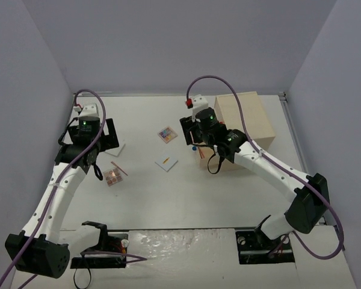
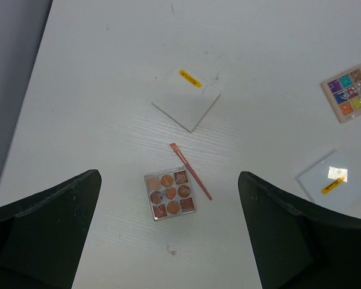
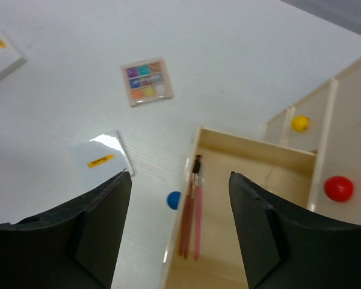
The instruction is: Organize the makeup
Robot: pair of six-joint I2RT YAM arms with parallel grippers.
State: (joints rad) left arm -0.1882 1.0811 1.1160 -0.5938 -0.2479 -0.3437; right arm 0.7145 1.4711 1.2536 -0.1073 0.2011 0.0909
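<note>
Both tools are open, the left one wide and the right one partly, holding nothing. Under the left tool (image 2: pixel 168 176), on the left of the matte white tabletop (image 2: pixel 108 72), a square palette (image 2: pixel 170 194) of round coppery pans lies just beside a thin pink pencil (image 2: pixel 191 171). Under the right tool (image 3: pixel 179 177), slim pencils (image 3: pixel 191 217) lie in the pale wooden drawer (image 3: pixel 253 156), which stands open on the right.

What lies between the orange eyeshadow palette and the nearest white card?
Between the palette and the card lies only the upper end of a thin pink pencil; the rest is bare table, as the left wrist view shows.
</note>
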